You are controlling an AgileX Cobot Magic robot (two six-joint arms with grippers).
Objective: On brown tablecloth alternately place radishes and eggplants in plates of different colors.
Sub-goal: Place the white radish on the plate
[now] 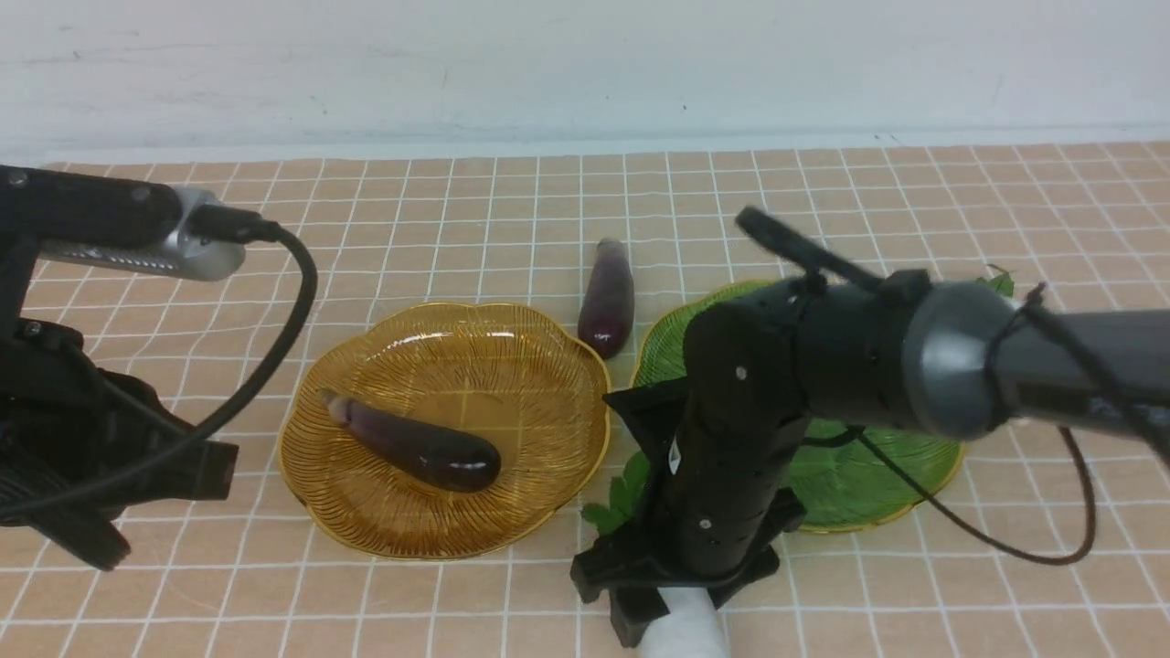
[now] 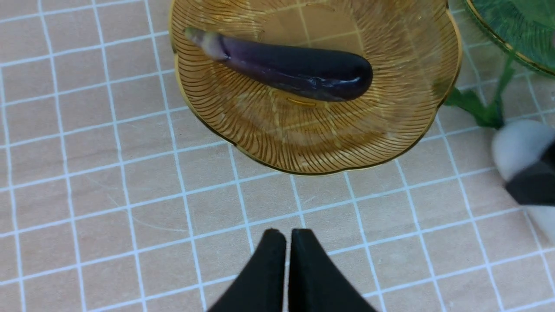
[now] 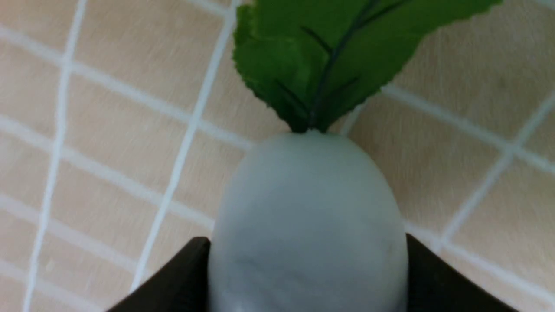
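Right gripper at near edge of brown tablecloth, jaws pressed on both sides of radish. Left gripper closed, empty.

Done: one eggplant in amber plate.

Left: second eggplant on cloth between plates (far side), and this radish.

Green plate mostly hidden by right arm; second radish not possible to make out.

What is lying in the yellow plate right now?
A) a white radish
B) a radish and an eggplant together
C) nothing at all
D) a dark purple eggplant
D: one dark eggplant lies alone in the amber plate, while the white radish is on the tablecloth outside it, between the jaws of the right gripper.
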